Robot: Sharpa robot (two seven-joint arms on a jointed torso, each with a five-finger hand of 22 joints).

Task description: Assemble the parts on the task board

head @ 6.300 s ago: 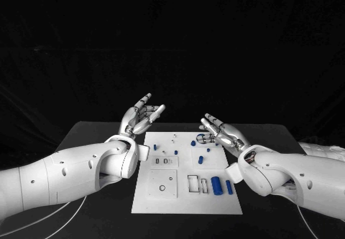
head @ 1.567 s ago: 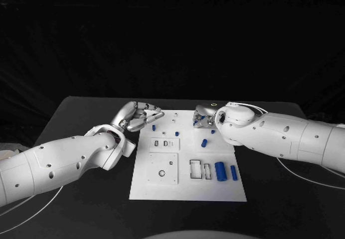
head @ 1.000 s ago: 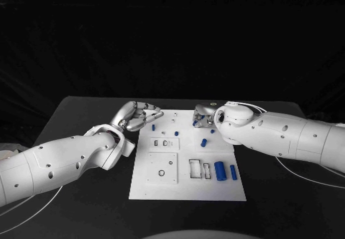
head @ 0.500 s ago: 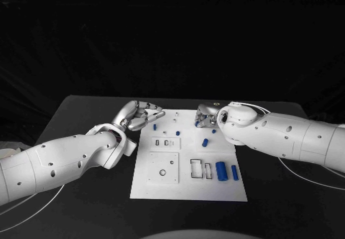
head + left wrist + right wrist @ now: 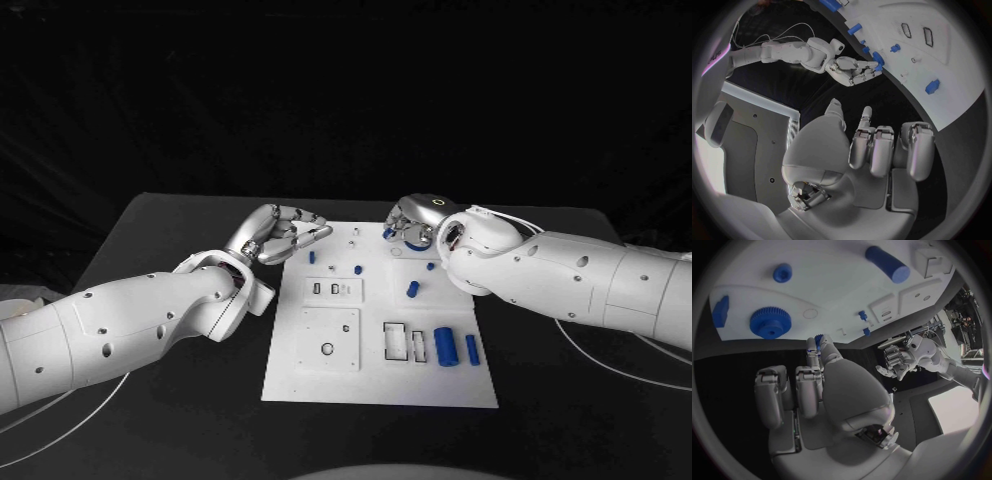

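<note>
White plate: the flat white task board is seen lying in the middle of the black table, with rectangular slots cut into its near half.
Near end: a thick blue plastic cylinder and a thinner blue rod are laid side by side, just beside those slots.
Middle: a short blue peg is left lying loose on the board.
Left hand: the silver left hand is held at the board's far left edge, its fingers curled inward around nothing.
Right hand: the silver right hand is poised over the far end, where a small blue piece appears to be pinched between thumb and a fingertip.
Far end: a blue toothed gear is seated on the board near those fingertips.
Handling: the small blue piece is judged light, rigid and toothed, so easily twisted or dropped. It is best held across its sides, with the end left free for seating.
</note>
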